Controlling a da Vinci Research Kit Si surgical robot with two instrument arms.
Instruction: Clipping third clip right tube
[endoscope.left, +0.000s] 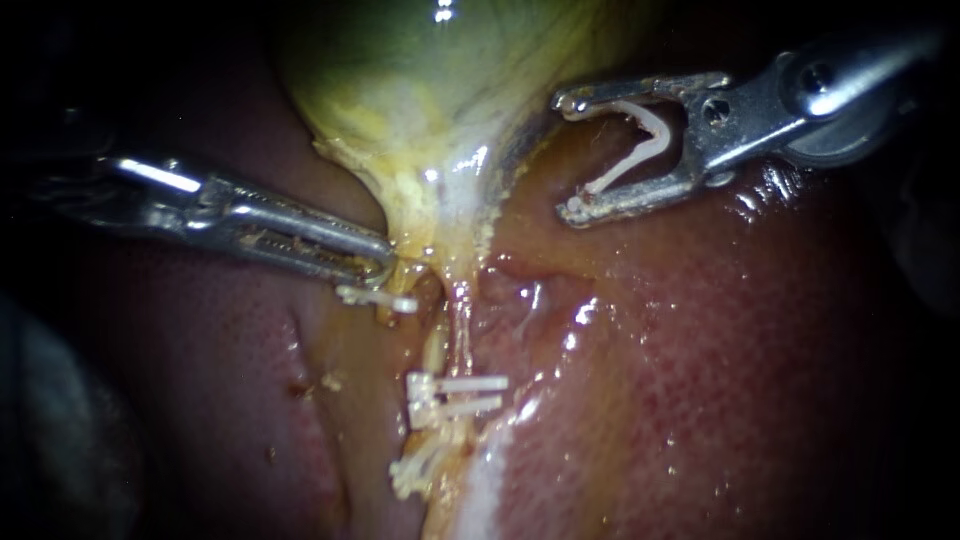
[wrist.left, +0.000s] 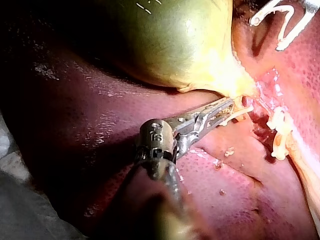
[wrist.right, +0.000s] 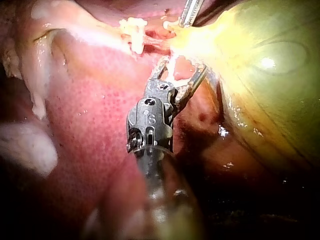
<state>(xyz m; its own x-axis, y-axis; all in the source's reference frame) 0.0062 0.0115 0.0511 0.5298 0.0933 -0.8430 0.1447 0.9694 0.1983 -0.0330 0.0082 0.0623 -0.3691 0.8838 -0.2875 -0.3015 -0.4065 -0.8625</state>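
Leftmost, my left instrument (endoscope.left: 380, 265) has its jaws pressed together on the neck of the gallbladder (endoscope.left: 420, 110), just above a small white clip (endoscope.left: 377, 297). Centrally, the right tube (endoscope.left: 462, 322) runs down from that neck over the liver (endoscope.left: 700, 380), with two white clips (endoscope.left: 458, 395) across it lower down. Further right, my right instrument (endoscope.left: 565, 158) hovers beside the gallbladder, well apart from the tube, its jaws spread wide yet both bearing on an open clip (endoscope.left: 640, 150) cradled between them.

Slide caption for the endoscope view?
Left instrument grips the gallbladder; right instrument carries an open clip, clear of the tube with its clips.
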